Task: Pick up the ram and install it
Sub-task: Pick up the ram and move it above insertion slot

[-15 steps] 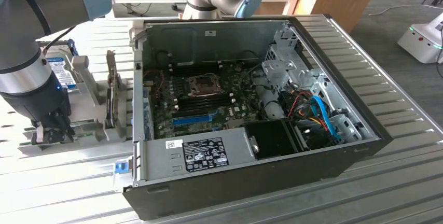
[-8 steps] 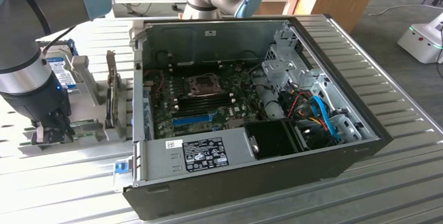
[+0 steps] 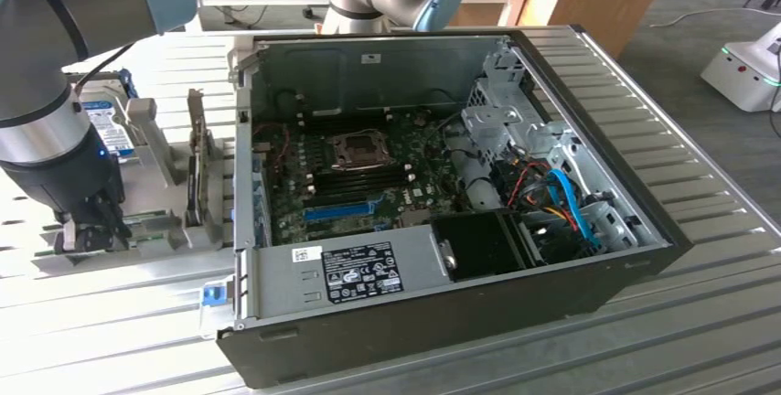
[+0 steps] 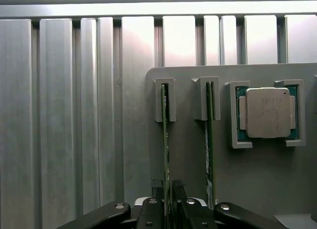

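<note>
Two green sticks stand on edge, side by side, in the slots of a grey holder plate (image 4: 267,179). The one that lies between the fingers (image 4: 179,192) is the ram (image 4: 165,140). Its twin (image 4: 210,140) sits just beside it in the next slot, and a square processor chip (image 4: 267,112) rests in its own pocket further along the plate.

The tool (image 4: 168,199) is set down over the ram's upper edge, with one finger on each flat face of the board. No gap shows between pad and board, so I judge the tool clamped on the ram, not merely straddling it. The ram is not yet lifted, since its far end is seated in the plate's bracket.

The relation that matters is the alignment. The ram's long axis runs straight out from between the fingers toward that bracket, parallel to its twin. The tool's closing line therefore crosses the board's thin dimension, not its length. The twin is near the outer side of one finger but apart from it.

In the exterior view the tool (image 3: 91,230) is low over the holder on the slatted metal counter (image 3: 683,340), at the exterior view's left. The open computer case (image 3: 403,322) lies to the exterior view's right of it, with the motherboard (image 3: 366,176) exposed inside.
</note>
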### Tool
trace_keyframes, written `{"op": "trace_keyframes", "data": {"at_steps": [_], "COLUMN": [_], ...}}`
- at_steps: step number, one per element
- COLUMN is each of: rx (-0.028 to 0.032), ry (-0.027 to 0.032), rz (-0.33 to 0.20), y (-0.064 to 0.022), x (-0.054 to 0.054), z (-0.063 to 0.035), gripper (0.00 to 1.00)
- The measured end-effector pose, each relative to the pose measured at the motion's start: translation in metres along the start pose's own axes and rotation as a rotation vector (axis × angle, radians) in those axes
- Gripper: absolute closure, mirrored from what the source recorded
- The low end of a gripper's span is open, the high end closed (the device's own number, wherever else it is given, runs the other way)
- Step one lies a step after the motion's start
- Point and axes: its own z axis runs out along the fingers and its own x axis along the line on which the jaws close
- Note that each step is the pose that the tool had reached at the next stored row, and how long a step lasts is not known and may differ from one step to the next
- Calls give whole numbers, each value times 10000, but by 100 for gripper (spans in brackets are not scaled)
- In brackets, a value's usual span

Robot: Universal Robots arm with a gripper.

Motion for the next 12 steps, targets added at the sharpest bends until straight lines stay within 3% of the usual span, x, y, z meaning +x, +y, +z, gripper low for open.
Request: {"op": "trace_keyframes", "data": {"at_steps": [12], "rx": [-11], "ry": [1], "rz": [1], "y": [-17], "x": [0], "z": [-8], "gripper": [79]}}
